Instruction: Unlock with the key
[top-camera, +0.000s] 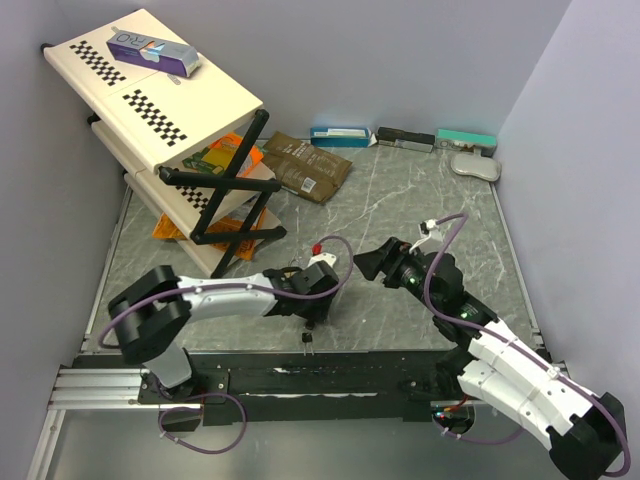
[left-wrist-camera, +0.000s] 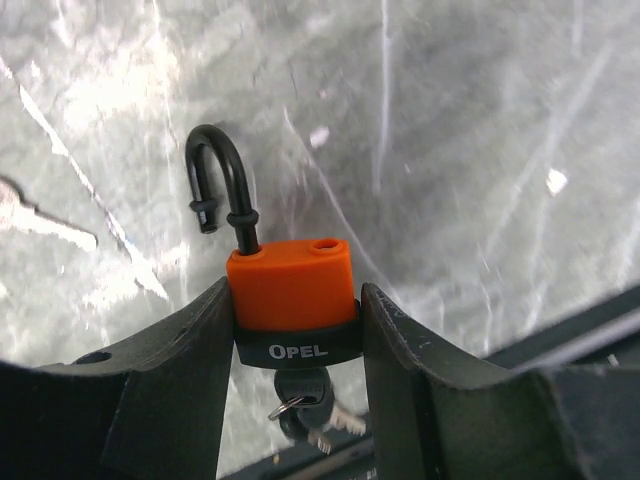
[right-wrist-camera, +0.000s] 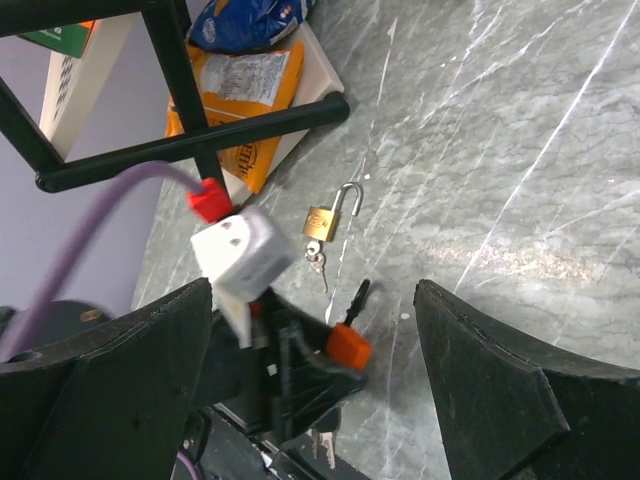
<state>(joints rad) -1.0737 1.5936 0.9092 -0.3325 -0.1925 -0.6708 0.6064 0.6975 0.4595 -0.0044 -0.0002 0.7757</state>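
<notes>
An orange padlock (left-wrist-camera: 290, 285) with a black "OPEL" band sits upright between the fingers of my left gripper (left-wrist-camera: 295, 290), which is shut on its body. Its black shackle (left-wrist-camera: 222, 180) is swung open, with one end out of the body. A black-headed key (left-wrist-camera: 305, 385) is in the lock's underside, and spare keys hang from its ring. In the right wrist view the same padlock (right-wrist-camera: 350, 347) shows low at centre. My right gripper (right-wrist-camera: 312, 290) stands wide open and holds nothing, to the right of the left gripper (top-camera: 315, 300) and apart from it. The hanging keys (top-camera: 307, 344) show below.
A brass padlock (right-wrist-camera: 322, 222) with its shackle open and small keys lies on the marble table (top-camera: 400, 200). A folding shelf rack (top-camera: 160, 110) with snack packets stands at the back left. A brown pouch (top-camera: 305, 165) and flat boxes (top-camera: 400, 138) line the back wall.
</notes>
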